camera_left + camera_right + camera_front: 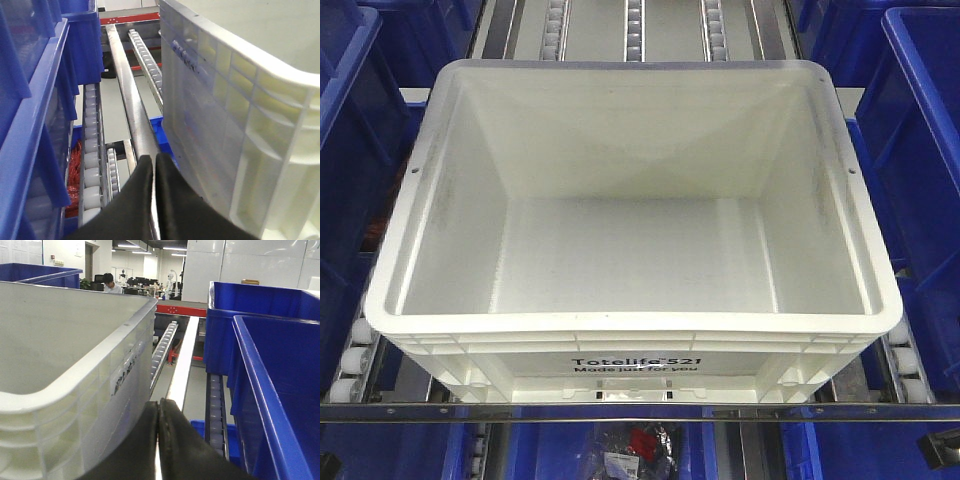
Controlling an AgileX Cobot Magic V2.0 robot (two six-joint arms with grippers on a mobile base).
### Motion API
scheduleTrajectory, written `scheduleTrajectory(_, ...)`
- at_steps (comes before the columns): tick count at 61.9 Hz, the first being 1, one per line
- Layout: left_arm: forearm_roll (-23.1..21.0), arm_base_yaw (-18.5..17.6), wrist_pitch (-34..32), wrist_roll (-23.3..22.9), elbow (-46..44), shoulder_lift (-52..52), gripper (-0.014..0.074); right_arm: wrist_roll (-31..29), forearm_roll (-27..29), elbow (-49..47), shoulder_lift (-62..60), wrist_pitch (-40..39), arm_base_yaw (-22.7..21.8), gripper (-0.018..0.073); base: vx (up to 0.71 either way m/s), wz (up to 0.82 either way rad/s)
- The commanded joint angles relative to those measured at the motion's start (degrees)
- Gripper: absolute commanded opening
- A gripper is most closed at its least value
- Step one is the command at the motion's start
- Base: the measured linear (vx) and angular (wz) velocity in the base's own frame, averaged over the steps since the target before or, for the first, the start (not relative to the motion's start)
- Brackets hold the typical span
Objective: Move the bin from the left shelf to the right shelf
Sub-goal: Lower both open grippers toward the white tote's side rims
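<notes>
**White bin on rollers, both pincers clenched**

The bin [640, 325] sits open-top on the roller-rail counter [635, 30], printed side toward the front camera, with blue bins [920, 150] on both flanks. The left pincer [154, 161] is just beside the bin's left wall, fingers pressed together on nothing. The right pincer [159, 407] is by the right wall, likewise clenched and empty.
</notes>
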Motion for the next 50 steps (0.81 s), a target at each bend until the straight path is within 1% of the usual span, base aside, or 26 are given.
scheduleTrajectory(1, -0.38, -0.20, -4.05, -0.09, -1.44, -0.56, -0.0008, 0.08, -0.57, 1.08, -0.63, -4.29, -0.31, -0.0007, 0.00, 0.00)
scheduleTrajectory(50, -0.22, -0.20, -4.41, -0.09, -1.44, -0.56, -0.0008, 0.08, -0.57, 1.08, -0.63, -4.28, -0.31, -0.0007, 0.00, 0.00)
